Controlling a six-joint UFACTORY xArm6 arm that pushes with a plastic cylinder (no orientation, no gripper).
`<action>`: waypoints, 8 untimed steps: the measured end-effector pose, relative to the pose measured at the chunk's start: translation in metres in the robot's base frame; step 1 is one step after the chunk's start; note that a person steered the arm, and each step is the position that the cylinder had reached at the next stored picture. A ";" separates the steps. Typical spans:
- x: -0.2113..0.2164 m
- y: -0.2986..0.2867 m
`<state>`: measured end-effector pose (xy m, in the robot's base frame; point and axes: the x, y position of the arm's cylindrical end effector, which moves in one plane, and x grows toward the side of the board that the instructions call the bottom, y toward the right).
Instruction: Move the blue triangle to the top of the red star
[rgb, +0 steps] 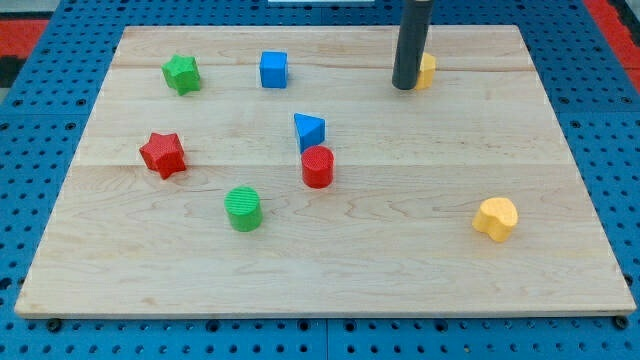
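The blue triangle (309, 130) lies near the middle of the wooden board (400, 260). The red star (163, 154) lies at the view's left, well apart from the triangle. A red cylinder (317, 166) stands just below the triangle, almost touching it. My tip (404, 85) rests on the board near the view's top, to the upper right of the blue triangle, right against a small yellow block (427, 70) that it partly hides.
A green star (181, 73) lies at the top left and a blue cube (273, 69) to its right. A green cylinder (243, 208) stands below the middle. A yellow heart-like block (495, 218) lies at the lower right.
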<state>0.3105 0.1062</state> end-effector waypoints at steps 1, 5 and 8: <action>0.014 0.000; 0.085 -0.177; 0.146 -0.216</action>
<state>0.4570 -0.1093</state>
